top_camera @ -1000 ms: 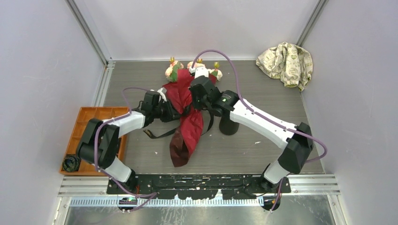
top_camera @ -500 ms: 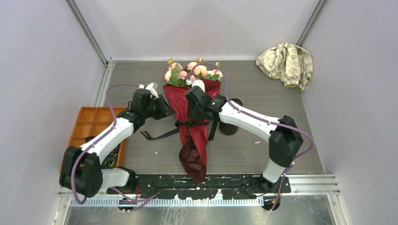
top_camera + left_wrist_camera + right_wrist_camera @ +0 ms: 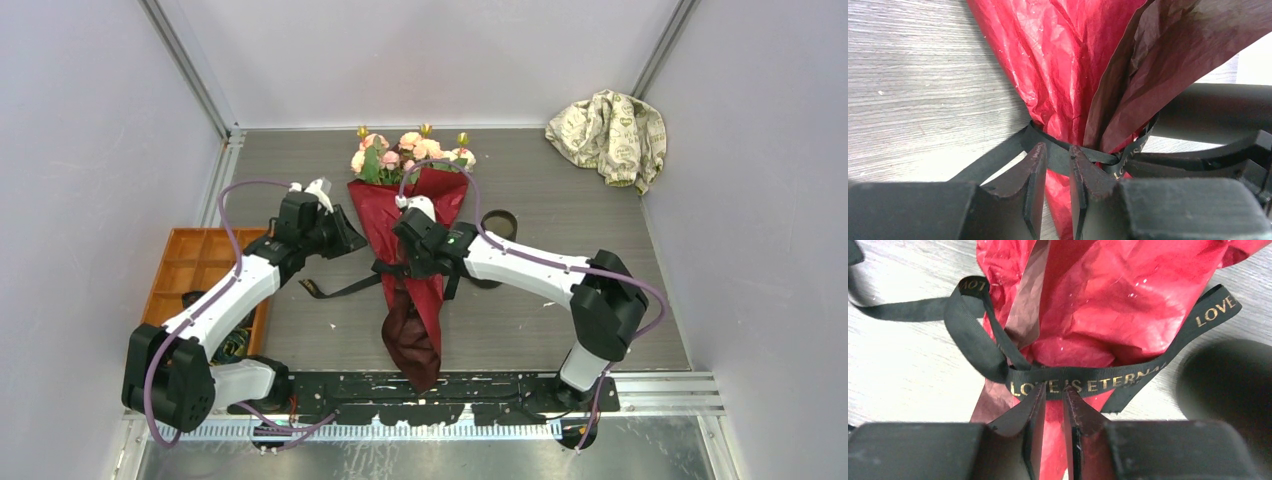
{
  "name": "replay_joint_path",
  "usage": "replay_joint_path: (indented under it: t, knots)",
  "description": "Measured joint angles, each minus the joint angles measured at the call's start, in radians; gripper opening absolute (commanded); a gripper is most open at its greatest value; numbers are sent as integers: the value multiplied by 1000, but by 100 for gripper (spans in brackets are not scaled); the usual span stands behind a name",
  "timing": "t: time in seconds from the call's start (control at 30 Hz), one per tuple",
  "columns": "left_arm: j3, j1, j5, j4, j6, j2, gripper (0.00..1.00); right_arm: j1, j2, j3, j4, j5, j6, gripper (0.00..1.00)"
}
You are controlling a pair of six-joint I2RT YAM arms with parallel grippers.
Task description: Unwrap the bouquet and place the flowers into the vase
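Now flat again: a second ago the bouquet [image 3: 383, 212] was bunched under both wrists, and it now lies along the table [image 3: 560, 180], flowers [image 3: 408, 150] toward the far wall and the paper tail toward the arm bases. The left gripper [image 3: 1054, 152] has drawn out to the bouquet's left flank; its jaws show a narrow gap with nothing caught, tips just short of the black ribbon [image 3: 1088, 385]. The right gripper [image 3: 1053, 390] has dropped onto the tied waist, jaws likewise parted a sliver, tips right at the lettered band, nothing visibly pinched. Reading: the knot is still tied and the paper still on, so unwrapping has yet to begin; both pincers are placed for the ribbon. Containers: the orange tray [image 3: 170, 262] at far left holds some dark items, partly hidden by the left arm. The vase [image 3: 498, 222], just right of the right wrist, stands mouth up with no stems in it. The beige cloth [image 3: 608, 128] sits crumpled in the far right corner.
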Motion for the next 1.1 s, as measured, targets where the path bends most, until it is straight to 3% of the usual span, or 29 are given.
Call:
replay_joint_path:
  t: [0.2,0.33,0.43,0.6,0.77,1.1]
  knots:
    - [-22,-2,16,16,-5,24,23,39,-66,-34,-6,8,18,39]
    - [-37,-3,-19,-8,-13,26,23,71,-108,-32,-10,19,12,42]
    - [-36,-5,-122,-92,-32,-46,23,89,-100,3,-25,24,-8,42]
    - [26,-6,-370,-304,-56,-362,27,97,14,142,-58,43,-65,43]
    - [158,-6,-547,-406,-50,-591,31,100,177,293,-113,41,-130,43]
    - [210,-6,-629,-524,-7,-576,31,135,422,550,-251,88,-233,43]
